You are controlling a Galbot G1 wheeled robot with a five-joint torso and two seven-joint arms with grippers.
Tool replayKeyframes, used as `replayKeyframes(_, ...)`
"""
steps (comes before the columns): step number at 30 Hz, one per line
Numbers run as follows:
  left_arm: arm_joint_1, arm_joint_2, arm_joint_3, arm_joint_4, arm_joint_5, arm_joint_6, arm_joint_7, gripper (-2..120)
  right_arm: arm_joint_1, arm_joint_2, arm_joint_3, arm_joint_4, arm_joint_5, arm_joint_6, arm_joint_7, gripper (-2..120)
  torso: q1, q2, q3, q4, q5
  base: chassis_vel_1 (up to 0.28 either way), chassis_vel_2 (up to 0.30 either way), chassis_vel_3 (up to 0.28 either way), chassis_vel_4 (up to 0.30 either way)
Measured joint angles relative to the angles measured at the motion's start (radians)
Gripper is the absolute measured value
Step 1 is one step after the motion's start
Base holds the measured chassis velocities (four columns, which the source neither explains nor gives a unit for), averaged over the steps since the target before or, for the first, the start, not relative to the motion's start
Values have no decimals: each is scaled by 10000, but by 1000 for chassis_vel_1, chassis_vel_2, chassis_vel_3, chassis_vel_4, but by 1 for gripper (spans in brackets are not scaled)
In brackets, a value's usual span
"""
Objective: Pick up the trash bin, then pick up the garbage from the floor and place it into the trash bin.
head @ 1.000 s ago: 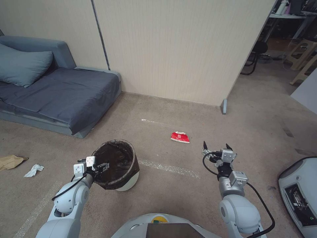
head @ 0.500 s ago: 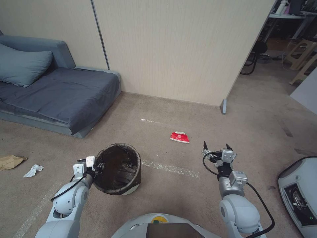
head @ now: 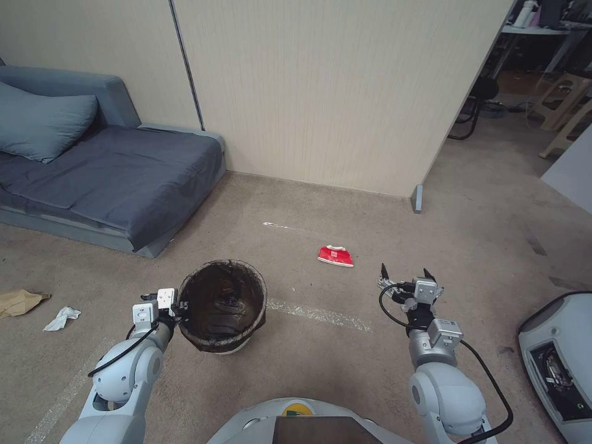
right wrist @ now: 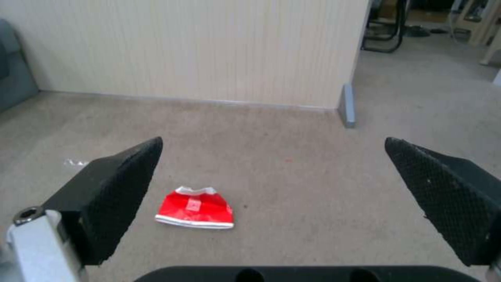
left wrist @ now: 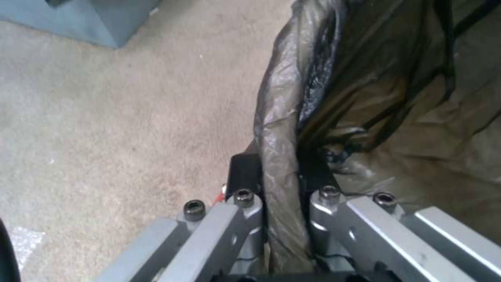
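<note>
Clearly the left claw (head: 174, 306) is clenched on only the bag-lined rim of the trash bin (head: 223, 306), still on the floor — the liner could slip or the bin swing. The right claw (head: 404, 276) hangs released near the red wrapper (head: 336, 256) on the floor

The left arm reaches forward and slightly inward, its wrist angled downward. The left gripper (head: 179, 306) has its silver-linked black fingers (left wrist: 245, 176) clamped tight on the rim of the bag-lined bin (head: 223, 305). The right arm extends forward at the robot's right, forearm angled upward. The right gripper (head: 404, 275) hangs above the floor with its black textured fingers (right wrist: 120, 188) spread wide, holding nothing.
</note>
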Motion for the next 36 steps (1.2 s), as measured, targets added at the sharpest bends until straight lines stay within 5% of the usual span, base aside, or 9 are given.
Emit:
replayKeyframes(20, 1044, 238, -289, -3977, 353, -12, -166, 4, -61, -2, 53, 106, -41, -49, 8, 100, 0, 0, -1, 1, 5, 0, 0, 0, 0)
replayKeyframes(36, 1762, 166, -336, -4091, 1358, -24, -68, 4, -201, 9, 54, 238, -72, -88, 19, 100, 0, 0, -1, 1, 4, 0, 0, 0, 0)
